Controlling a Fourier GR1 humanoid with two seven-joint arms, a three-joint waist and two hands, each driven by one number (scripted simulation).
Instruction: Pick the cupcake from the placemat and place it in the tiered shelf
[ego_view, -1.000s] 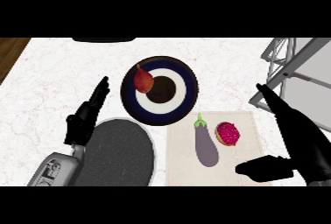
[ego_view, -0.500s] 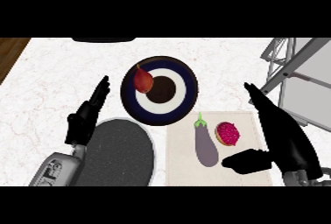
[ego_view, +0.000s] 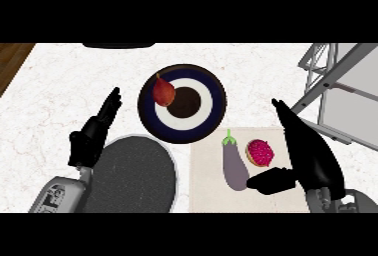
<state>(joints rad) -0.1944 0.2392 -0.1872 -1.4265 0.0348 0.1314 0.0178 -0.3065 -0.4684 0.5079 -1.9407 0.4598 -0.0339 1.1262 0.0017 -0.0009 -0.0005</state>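
The cupcake (ego_view: 259, 152), pink-topped, sits on the pale placemat (ego_view: 207, 190) just right of a purple eggplant (ego_view: 235, 164). My right hand (ego_view: 308, 155) is open right beside the cupcake, fingers stretched up along its right side and thumb (ego_view: 272, 181) reaching in just below it. The grey tiered shelf (ego_view: 332, 90) stands at the right edge, beyond the hand. At the left, my left hand (ego_view: 92, 132) rests open on the counter, fingers pointing up.
A dark blue and white plate (ego_view: 210, 112) holding a red pear-like fruit (ego_view: 164, 92) lies above the placemat. A round dark grey mat (ego_view: 133, 175) sits at lower left. Wooden flooring shows at the upper left corner.
My right hand has moved left, closing in on the cupcake, with the thumb now under it. The left hand has shifted slightly left; the cupcake has stayed put.
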